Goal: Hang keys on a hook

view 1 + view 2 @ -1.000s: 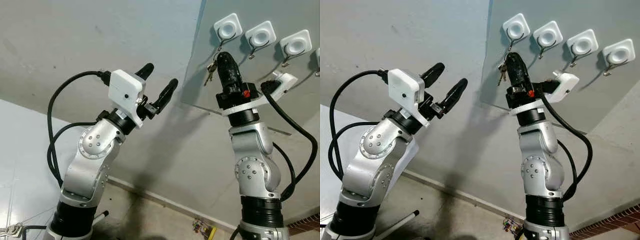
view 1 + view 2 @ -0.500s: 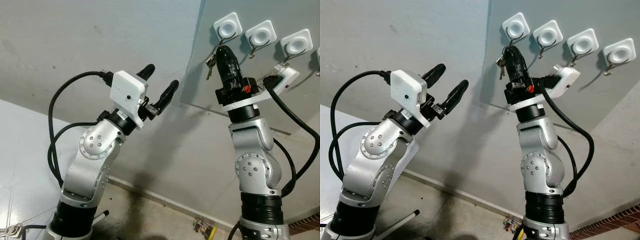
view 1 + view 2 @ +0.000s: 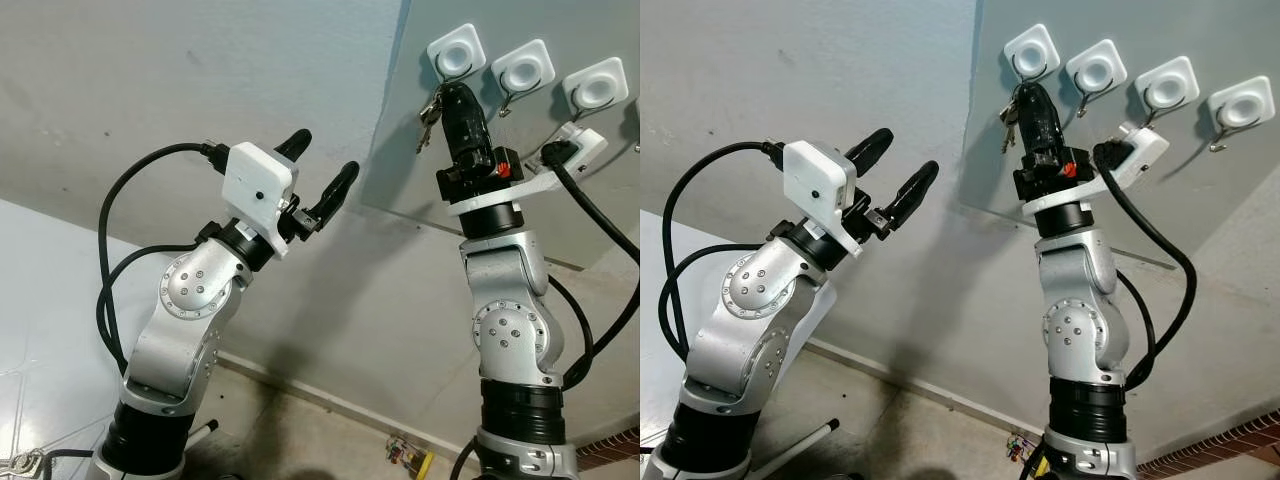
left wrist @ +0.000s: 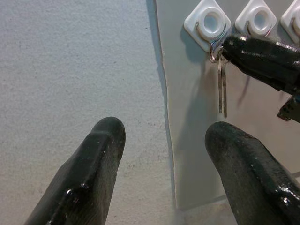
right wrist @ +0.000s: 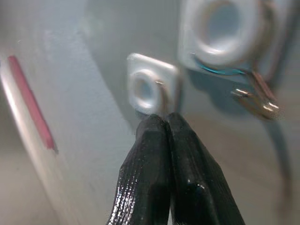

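The small bunch of silver metal keys [image 4: 222, 86] hangs just under the leftmost white square wall hook [image 3: 456, 53] on the grey panel [image 3: 420, 180], pinched at its ring by the right gripper [image 3: 447, 92], whose black fingers are pressed together. To the left, well apart from the panel, the left gripper [image 3: 320, 163] is raised before the pale wall [image 3: 150, 80] with its fingers spread and holding nothing.

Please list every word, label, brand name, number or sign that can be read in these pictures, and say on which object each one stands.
None: there is no readable text in these pictures.
The white hooks and the grey board bear no print.
The keys at the right gripper show no legible marking.
A small colourful item on the floor is too small to read.
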Controlling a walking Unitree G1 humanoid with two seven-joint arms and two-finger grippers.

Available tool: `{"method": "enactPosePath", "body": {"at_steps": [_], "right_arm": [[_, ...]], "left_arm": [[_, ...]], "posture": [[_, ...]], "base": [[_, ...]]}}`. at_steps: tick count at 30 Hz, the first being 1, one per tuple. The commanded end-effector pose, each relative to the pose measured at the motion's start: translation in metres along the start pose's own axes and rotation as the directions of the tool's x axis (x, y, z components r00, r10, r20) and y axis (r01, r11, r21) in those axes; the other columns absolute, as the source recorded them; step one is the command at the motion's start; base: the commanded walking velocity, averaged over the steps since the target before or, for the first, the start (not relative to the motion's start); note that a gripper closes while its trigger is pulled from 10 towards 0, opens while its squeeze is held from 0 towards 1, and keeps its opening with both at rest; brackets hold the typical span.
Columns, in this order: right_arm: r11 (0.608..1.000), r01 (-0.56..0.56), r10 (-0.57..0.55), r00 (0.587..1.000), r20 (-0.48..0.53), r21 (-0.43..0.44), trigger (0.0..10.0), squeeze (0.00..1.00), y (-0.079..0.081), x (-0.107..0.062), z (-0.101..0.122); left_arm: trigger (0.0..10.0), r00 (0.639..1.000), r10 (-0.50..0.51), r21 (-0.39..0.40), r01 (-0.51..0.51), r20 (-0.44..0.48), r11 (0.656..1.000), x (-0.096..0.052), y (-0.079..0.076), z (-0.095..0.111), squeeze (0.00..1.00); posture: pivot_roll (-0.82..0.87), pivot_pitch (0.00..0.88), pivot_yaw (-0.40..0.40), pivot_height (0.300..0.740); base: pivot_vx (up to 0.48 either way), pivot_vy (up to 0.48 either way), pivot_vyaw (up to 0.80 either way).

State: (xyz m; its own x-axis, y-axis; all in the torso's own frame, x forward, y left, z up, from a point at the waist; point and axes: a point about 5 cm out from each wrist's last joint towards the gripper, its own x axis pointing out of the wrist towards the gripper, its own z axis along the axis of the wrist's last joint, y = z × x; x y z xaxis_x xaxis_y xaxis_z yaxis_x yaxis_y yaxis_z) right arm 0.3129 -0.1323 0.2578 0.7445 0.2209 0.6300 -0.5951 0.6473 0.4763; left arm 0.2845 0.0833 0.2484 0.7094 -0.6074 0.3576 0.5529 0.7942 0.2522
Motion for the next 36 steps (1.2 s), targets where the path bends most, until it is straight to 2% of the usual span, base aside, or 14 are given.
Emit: {"method": "enactPosePath", "body": {"at_steps": [1,6,9,10,16,21,27,32,33,36], "right_arm": [[0.998,0.031,-0.031,0.999,0.008,0.06,10.0,0.0,0.0,0.001,0.005],[0.989,0.115,-0.112,0.993,-0.036,0.089,10.0,0.0,-0.008,-0.002,-0.002],[0.99,0.108,-0.104,0.994,-0.043,0.094,10.0,0.0,-0.008,-0.005,-0.005],[0.991,0.097,-0.093,0.995,-0.041,0.091,10.0,1.0,-0.008,-0.005,-0.006],[0.995,0.068,-0.066,0.997,-0.037,0.067,10.0,1.0,-0.006,-0.009,-0.007],[0.999,0.036,-0.035,0.996,-0.086,0.014,10.0,1.0,-0.001,-0.013,-0.018],[0.997,-0.015,0.003,0.988,-0.155,-0.077,10.0,1.0,0.0,-0.023,-0.032],[0.992,-0.031,0.008,0.982,-0.187,-0.12,10.0,1.0,-0.001,-0.027,-0.038],[0.985,-0.052,0.016,0.976,-0.216,-0.165,10.0,1.0,-0.002,-0.032,-0.043],[0.98,-0.065,0.021,0.973,-0.228,-0.189,10.0,1.0,-0.002,-0.034,-0.045]], "left_arm": [[10.0,1.0,-0.016,0.023,0.016,0.02,1.0,0.003,-0.002,0.006,0.0],[10.0,1.0,-0.019,0.026,0.018,0.022,0.999,0.004,-0.002,0.007,0.0],[10.0,1.0,-0.019,0.029,0.019,0.023,0.999,0.004,-0.002,0.008,0.0],[10.0,1.0,-0.019,0.03,0.019,0.023,0.999,0.004,-0.002,0.008,0.0],[10.0,1.0,-0.014,0.035,0.013,0.022,0.999,0.003,-0.002,0.007,0.0],[10.0,1.0,-0.008,0.032,0.008,0.015,0.999,0.002,-0.001,0.006,0.0],[10.0,0.999,0.033,0.013,-0.033,-0.011,0.999,0.001,0.0,0.0,0.0],[10.0,0.998,0.055,0.037,-0.055,-0.008,0.998,-0.002,0.001,-0.003,0.0],[10.0,0.997,0.077,0.045,-0.076,-0.015,0.996,-0.006,0.001,-0.008,0.0],[10.0,0.996,0.088,0.048,-0.087,-0.018,0.995,-0.008,0.001,-0.01,0.0]], "posture": [[-0.07,0.12,-0.055,0.74],[-0.07,0.113,-0.056,0.74],[-0.07,0.112,-0.057,0.74],[-0.07,0.112,-0.057,0.74],[-0.06,0.106,-0.057,0.74],[-0.06,0.105,-0.055,0.74],[-0.06,0.105,-0.055,0.74],[-0.07,0.113,-0.056,0.74],[-0.07,0.118,-0.058,0.74],[-0.07,0.118,-0.058,0.74]], "base": [[0.0,0.0,0.0],[0.0,0.0,0.0],[0.0,0.0,0.0],[0.0,0.0,0.0],[0.0,0.0,0.0],[0.0,0.0,0.0],[0.0,0.0,0.0],[0.0,0.0,0.0],[0.0,0.0,0.0],[0.0,0.0,0.0]]}}
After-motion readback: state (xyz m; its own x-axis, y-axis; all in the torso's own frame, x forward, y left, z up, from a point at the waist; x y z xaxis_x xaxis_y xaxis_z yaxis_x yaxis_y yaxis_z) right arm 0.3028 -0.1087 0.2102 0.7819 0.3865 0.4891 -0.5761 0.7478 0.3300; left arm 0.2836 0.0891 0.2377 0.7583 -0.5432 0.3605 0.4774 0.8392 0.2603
